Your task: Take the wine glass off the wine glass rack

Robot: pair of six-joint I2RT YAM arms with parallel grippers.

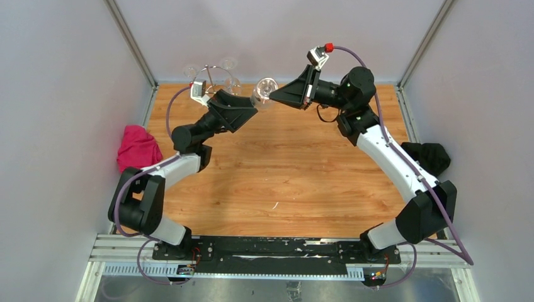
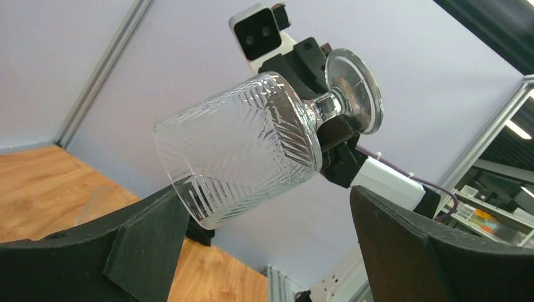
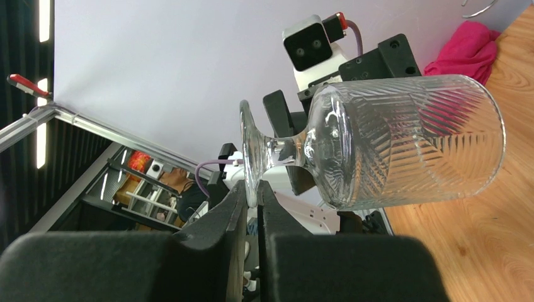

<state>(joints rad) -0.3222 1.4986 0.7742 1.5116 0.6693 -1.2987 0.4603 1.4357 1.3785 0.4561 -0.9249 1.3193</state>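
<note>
While right gripper (image 3: 253,192) pinches foot, wine glass (image 3: 390,145) hangs upside down.

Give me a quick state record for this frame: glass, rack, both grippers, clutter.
wine glass: off the rack, in the air, roughly upside down
right gripper: shut on the wine glass, pinching the edge of its foot
left gripper: open, the bowl between its fingers; contact unclear
wine glass rack: back left of the wooden table; other glasses seem to hang on it
clutter: pink cloth at left edge, black cloth at right edge
</note>
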